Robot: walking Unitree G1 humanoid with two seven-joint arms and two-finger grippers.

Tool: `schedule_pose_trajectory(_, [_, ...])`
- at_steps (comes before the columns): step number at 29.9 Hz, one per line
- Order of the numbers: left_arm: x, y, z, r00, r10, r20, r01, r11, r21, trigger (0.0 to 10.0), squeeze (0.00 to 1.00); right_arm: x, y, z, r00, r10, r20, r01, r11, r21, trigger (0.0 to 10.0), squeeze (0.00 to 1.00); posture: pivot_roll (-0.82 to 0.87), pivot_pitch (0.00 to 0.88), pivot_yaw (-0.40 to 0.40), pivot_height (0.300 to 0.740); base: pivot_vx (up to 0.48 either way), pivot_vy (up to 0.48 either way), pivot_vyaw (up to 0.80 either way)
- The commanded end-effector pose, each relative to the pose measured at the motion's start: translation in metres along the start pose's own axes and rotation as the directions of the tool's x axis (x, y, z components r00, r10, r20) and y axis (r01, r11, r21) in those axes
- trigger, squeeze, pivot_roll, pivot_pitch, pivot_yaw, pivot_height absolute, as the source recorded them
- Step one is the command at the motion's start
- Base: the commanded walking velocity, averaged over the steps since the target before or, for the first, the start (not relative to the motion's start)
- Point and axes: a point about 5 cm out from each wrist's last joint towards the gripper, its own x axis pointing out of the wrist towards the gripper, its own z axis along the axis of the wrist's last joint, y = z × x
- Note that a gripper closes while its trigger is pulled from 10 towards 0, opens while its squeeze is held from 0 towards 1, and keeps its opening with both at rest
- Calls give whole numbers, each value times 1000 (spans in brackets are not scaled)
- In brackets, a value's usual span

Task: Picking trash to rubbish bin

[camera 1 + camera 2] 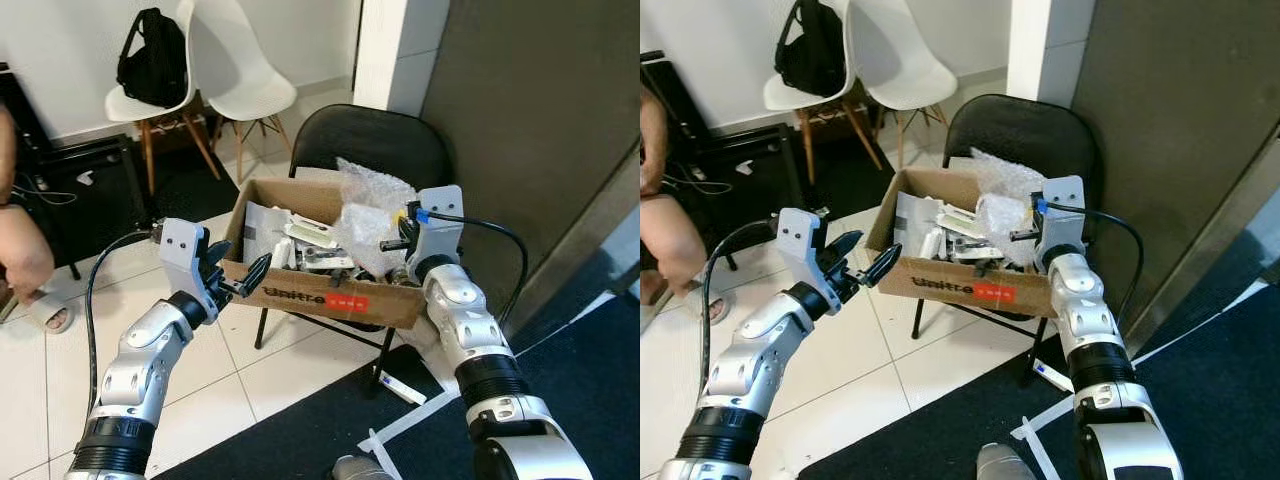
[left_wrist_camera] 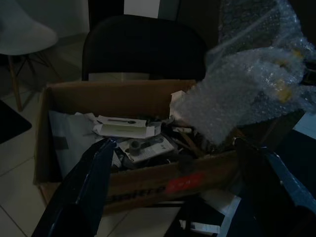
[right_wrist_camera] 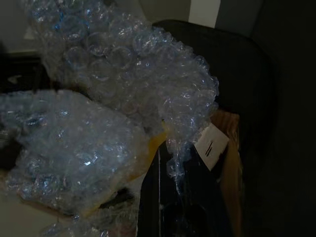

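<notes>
- Your right tool (image 1: 392, 243) sits over the cardboard box (image 1: 330, 296) on the black chair (image 1: 366, 140), buried in bubble wrap (image 3: 123, 98); you cannot tell whether its fingers pinch it
- Your left tool (image 1: 240, 278) waits spread and empty just outside the box's near corner, ready to help
- The trash lies heaped inside that box, ahead of both tools
</notes>
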Motion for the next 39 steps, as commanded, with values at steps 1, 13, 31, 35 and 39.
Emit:
schedule_pose_trajectory(1, [-1, 1, -1, 1000, -3, -4, 3, 1000, 10, 10000, 0, 0, -2, 4, 1000, -4, 21, 4, 1000, 11, 10000, 0, -89, 0, 25, 740, 394, 0, 0])
schedule_pose_trajectory(13, [-1, 0, -1, 1000, -7, -2, 7, 1000, 10, 10000, 0, -1, -5, 0, 1000, -11, 8, 11, 999, 47, 10000, 0, -90, 0, 24, 740, 393, 0, 0])
schedule_pose_trajectory(31, [-1, 0, -1, 1000, 0, -1, 0, 1000, -6, 10000, 0, -1, -7, -4, 1000, -12, -19, 13, 999, 39, 10000, 0, -88, 0, 21, 740, 57, 0, -261])
schedule_pose_trajectory(35, [0, 0, -2, 1000, -1, -2, 1, 1000, -7, 10000, 0, -1, -13, -5, 999, 29, -31, -28, 999, 28, 10000, 0, -89, 0, 22, 740, 0, 0, 0])
schedule_pose_trajectory(39, [0, 0, -2, 1000, -2, -2, 2, 1000, -8, 10000, 0, -3, -17, -6, 996, 77, -50, -77, 997, 4, 10000, 0, -89, 0, 22, 740, 0, 0, 0])
